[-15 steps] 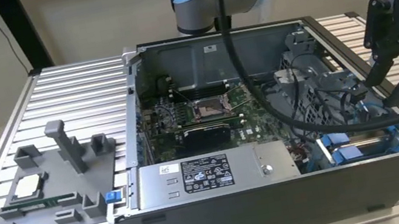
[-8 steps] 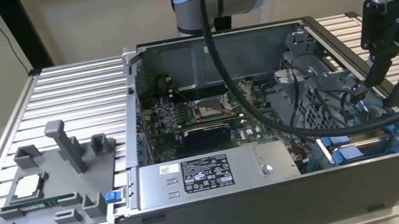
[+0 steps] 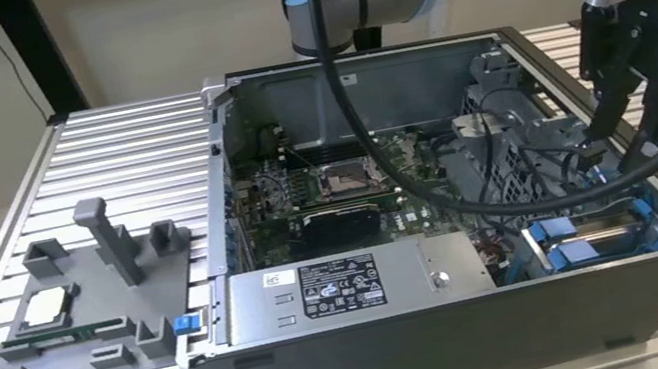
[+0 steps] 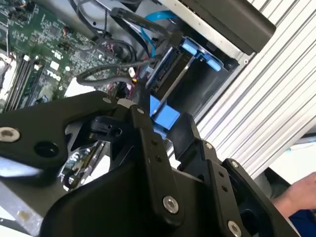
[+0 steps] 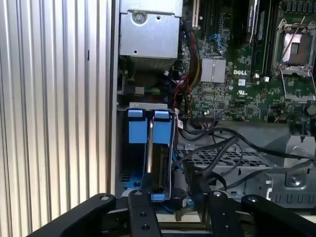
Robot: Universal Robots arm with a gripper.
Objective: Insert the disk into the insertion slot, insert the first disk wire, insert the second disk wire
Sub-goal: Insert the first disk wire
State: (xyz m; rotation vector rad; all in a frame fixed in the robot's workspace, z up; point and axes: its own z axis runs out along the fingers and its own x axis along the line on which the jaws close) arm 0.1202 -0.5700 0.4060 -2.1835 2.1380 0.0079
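The tool (image 3: 622, 151) hangs over the near corner of the computer case (image 3: 466, 343). Its jaws stand a moderate gap apart, and I can make out nothing clamped between them. In the exterior view the disk (image 5: 149, 147) lies close by, at about 7 o'clock from the tool. It stands on edge in its blue frame, down inside the slot (image 5: 232, 159), and looks seated.

I judge the disk rigid, dense for its size, slick on its metal faces and sensitive to knocks. The blue frame tabs or the side edges look like the safest hold. Black cables (image 5: 212, 143) trail across the perforated bay wall just beside it. The case rests on a ribbed desk (image 3: 107, 152).
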